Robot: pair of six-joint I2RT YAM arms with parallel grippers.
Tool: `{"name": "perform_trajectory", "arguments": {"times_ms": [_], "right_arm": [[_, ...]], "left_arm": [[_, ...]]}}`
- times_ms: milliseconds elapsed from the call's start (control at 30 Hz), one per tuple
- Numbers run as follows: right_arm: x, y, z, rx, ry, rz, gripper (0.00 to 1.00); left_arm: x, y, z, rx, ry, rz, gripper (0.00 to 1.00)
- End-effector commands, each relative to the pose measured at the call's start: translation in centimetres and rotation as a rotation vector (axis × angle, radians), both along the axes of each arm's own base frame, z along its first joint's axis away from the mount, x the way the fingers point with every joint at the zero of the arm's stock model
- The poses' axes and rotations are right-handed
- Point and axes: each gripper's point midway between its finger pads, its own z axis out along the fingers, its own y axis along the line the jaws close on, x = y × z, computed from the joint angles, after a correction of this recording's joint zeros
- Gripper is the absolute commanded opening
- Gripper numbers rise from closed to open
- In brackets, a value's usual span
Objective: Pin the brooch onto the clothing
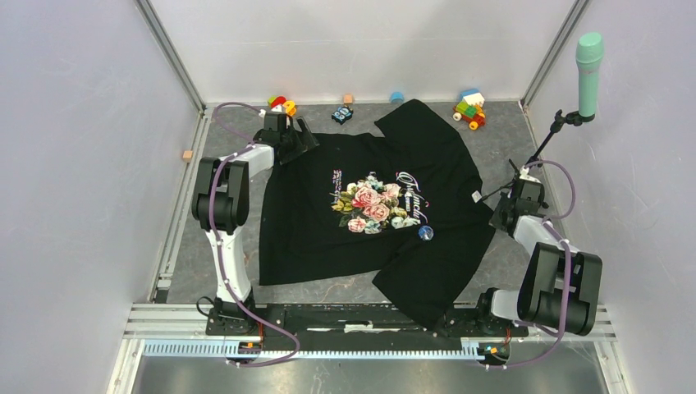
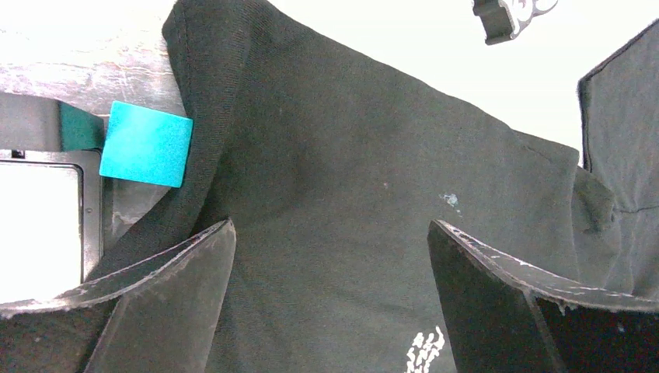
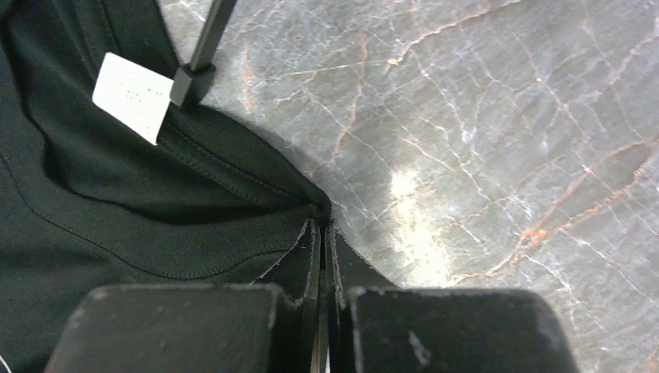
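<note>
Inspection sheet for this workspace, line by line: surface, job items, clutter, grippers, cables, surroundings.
Surface: grey marbled table.
Job's things: black T-shirt spread out, print up; blue brooch lying on it, right of the rose print.
Clutter: toy blocks along the far edge; teal cube beside the shirt's edge.
Grippers: left gripper open above the shirt; right gripper shut at the shirt's right edge, hold on cloth unclear.
Cables: purple cable running along each arm.
Surroundings: pale walls; teal microphone at the right.

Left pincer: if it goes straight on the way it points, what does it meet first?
Probably the shirt: black fabric fills the gap ahead of the open left pincer. The teal cube lies off to one side.
</note>
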Motion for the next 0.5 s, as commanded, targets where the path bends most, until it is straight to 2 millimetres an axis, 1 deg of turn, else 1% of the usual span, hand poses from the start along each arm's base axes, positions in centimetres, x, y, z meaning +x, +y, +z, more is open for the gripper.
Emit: {"name": "perform_trajectory", "arguments": {"times_ms": [0, 33, 67, 100, 167, 267, 333, 433, 467], "right_arm": [[-1.3, -1.9, 0.8, -0.076, 0.035, -0.046, 0.0], [-1.0, -1.7, 1.2, -0.069, 0.025, -0.026, 0.0], [-0.7, -1.3, 1.5, -0.053, 0.016, -0.002, 0.02], [-0.3, -0.9, 2.0, -0.041, 0.007, 0.02, 0.07], [0.3, -0.1, 2.9, -0.015, -0.03, 0.069, 0.24], [1.2, 1.6, 4.9, 0.027, -0.102, 0.156, 0.39], [1.5, 2.7, 6.1, 0.033, -0.134, 0.214, 0.48], [1.9, 5.0, 7.5, 0.055, -0.16, 0.315, 0.53], [2.1, 6.0, 7.8, 0.062, -0.167, 0.353, 0.53]], "left_arm": [[-1.2, 1.7, -1.1, 0.024, 0.062, 0.063, 1.0], [-1.0, 1.4, -0.7, 0.018, 0.053, 0.051, 1.0], [-0.8, 1.0, -0.1, 0.006, 0.04, 0.034, 1.0], [-0.5, 0.6, 0.5, -0.006, 0.028, 0.017, 1.0], [-0.1, -0.4, 2.1, -0.029, 0.002, -0.023, 1.0], [0.3, -1.8, 4.9, -0.032, -0.042, -0.079, 1.0], [0.1, -2.7, 7.3, -0.024, -0.081, -0.119, 1.0], [-0.8, -4.2, 10.8, -0.004, -0.147, -0.178, 1.0], [-1.5, -4.9, 11.6, 0.006, -0.161, -0.203, 1.0]]}}
